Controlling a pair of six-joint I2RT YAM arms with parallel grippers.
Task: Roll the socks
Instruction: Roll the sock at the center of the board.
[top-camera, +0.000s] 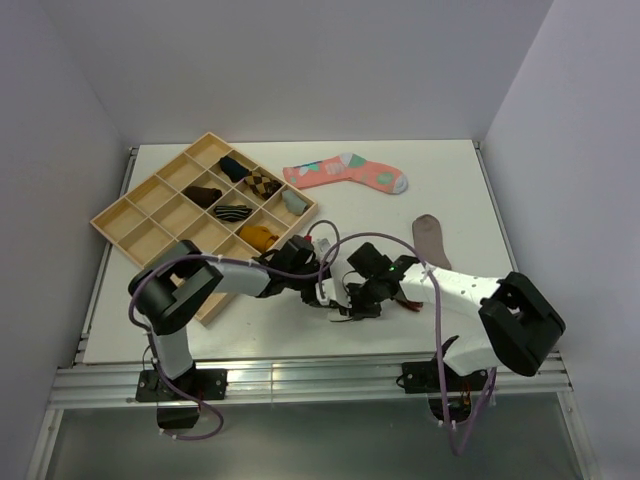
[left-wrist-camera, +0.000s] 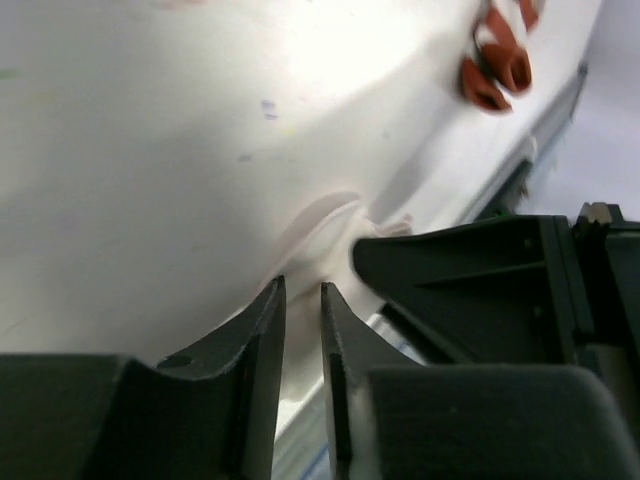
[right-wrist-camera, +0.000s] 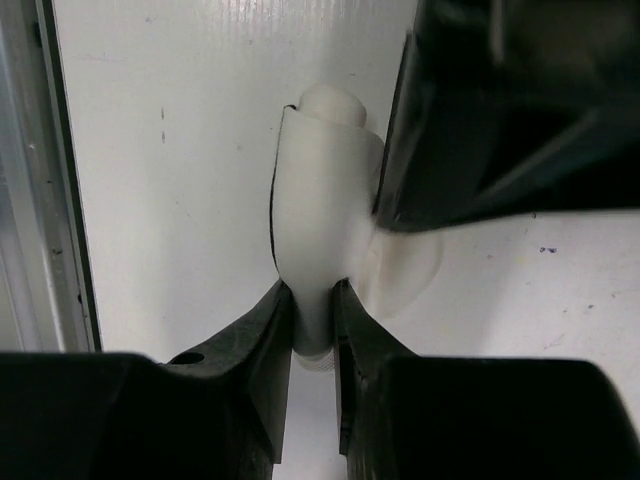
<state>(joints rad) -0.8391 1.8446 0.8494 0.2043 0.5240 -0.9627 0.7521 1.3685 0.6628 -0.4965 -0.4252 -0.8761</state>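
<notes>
Tray: wooden tray (top-camera: 120, 222) at the upper left of the top view, with folded socks in several compartments; no part of this job
Left claw: left claw (left-wrist-camera: 303, 292) sits low over the middle of the worktop (top-camera: 250, 335), jaws a narrow slit apart; I cannot tell whether a fold of white cloth lies in that slit
White sock: white sock (right-wrist-camera: 320, 210) is at mid-frame in the top view, between the two claws, gathered into a loose roll on the worktop
Handling: probably light, soft and limp, with no stiffness of its own; the roll looks ready to slacken or spring open if it is held at one end only
Where to hold: across the thick of the roll, through all layers, not by a single outer fold
Right claw: right claw (right-wrist-camera: 313, 295) is closed narrow on the lower end of the white sock, a finger touching it on each side
Taupe sock: taupe sock (top-camera: 432, 240) lies flat at right of centre, apart from both claws, not yet rolled; take it by the toe end to start a tight turn
</notes>
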